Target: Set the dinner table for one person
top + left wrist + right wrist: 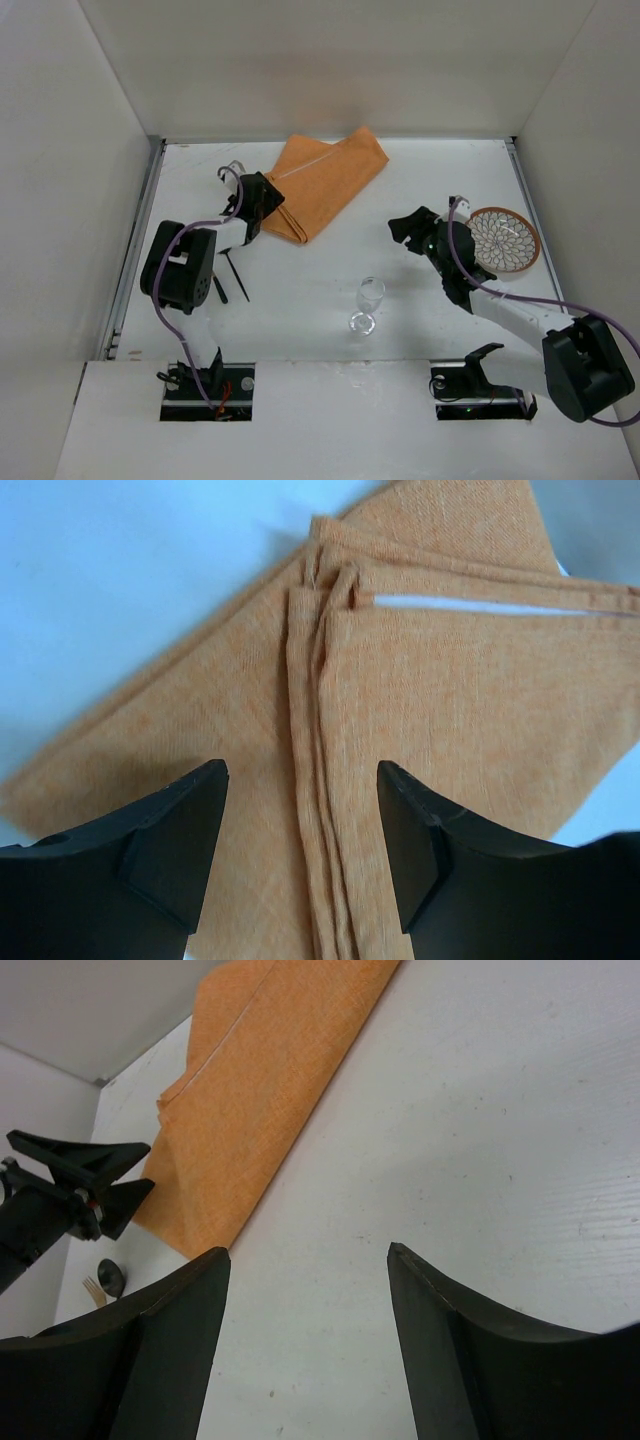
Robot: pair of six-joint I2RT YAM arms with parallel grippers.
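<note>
Step, likely: laying out the cloth. Folded orange cloth [322, 185] lies upper centre on white table [300, 310], which fills mid-frame. Left claw [300, 780] spread over its folds, gripping nothing. Right claw [308, 1260] spread, empty, over bare table. Next probably: pinch 1 edge, unfold flat.

Black-jointed white arms [515, 318], lilac cables [160, 318], seemingly matte black fingers [160, 850].

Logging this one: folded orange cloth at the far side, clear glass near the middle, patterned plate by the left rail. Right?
One slip: the patterned plate sits by the right rail, not the left, as the top external view shows. The folded orange cloth at the far side and the clear glass near the middle are as logged.
</note>
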